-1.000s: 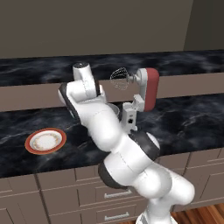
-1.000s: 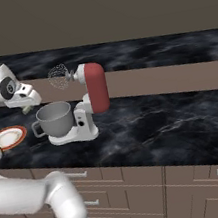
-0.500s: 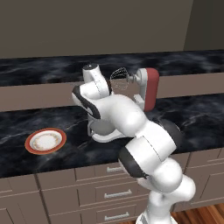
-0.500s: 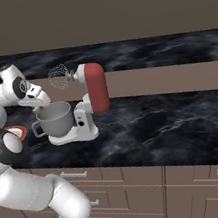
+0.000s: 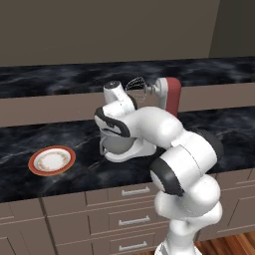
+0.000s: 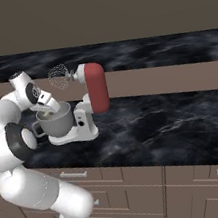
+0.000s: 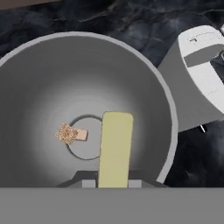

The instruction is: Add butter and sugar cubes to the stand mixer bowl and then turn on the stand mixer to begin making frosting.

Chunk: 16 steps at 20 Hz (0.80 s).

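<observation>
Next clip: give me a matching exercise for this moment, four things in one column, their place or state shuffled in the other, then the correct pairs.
Things:
1. butter
2. sugar cubes
3. orange-rimmed plate
4. mixer head

Places or states:
A. on the counter, apart from the mixer
B. tilted up, whisk clear of the bowl
C. held between the fingers above the stand mixer bowl
D. lying on the bowl's bottom

Pairs: 1-C, 2-D, 3-A, 4-B

black marble counter point(image 5: 60, 179), orange-rimmed plate point(image 5: 52, 160), stand mixer point(image 6: 87, 104) on it

The arm point(image 5: 149, 129) hides part of the stand mixer bowl point(image 5: 117, 144).
</observation>
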{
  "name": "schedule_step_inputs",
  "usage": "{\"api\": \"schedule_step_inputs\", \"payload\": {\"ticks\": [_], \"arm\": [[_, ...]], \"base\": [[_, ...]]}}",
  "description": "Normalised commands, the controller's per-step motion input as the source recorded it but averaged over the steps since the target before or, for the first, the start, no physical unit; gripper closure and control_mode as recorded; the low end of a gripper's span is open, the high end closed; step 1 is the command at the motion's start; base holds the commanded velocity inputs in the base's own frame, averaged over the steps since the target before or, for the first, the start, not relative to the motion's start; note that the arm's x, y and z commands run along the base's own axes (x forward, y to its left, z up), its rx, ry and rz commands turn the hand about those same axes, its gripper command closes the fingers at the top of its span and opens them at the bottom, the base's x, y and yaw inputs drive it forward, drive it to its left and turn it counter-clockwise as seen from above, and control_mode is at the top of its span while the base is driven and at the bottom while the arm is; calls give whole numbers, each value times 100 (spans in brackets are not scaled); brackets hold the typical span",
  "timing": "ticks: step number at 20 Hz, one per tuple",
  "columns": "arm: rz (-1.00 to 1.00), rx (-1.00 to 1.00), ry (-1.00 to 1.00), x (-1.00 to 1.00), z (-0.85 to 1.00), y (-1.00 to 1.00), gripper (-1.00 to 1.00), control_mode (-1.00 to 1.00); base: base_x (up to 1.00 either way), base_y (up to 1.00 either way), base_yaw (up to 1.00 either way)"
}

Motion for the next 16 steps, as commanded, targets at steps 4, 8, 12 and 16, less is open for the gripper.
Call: {"api": "schedule_step_inputs", "payload": {"ticks": [4, 8, 12, 16], "arm": [[-5, 0, 0, 0, -28, -29, 100, -100], [-1, 0, 0, 0, -29, -4, 100, -100], [0, 0, 0, 9, -22, 0, 100, -100], [-1, 2, 0, 32, -5, 4, 100, -100]], "base": [[0, 0, 0], [0, 0, 0], [0, 0, 0], [0, 0, 0]]}}
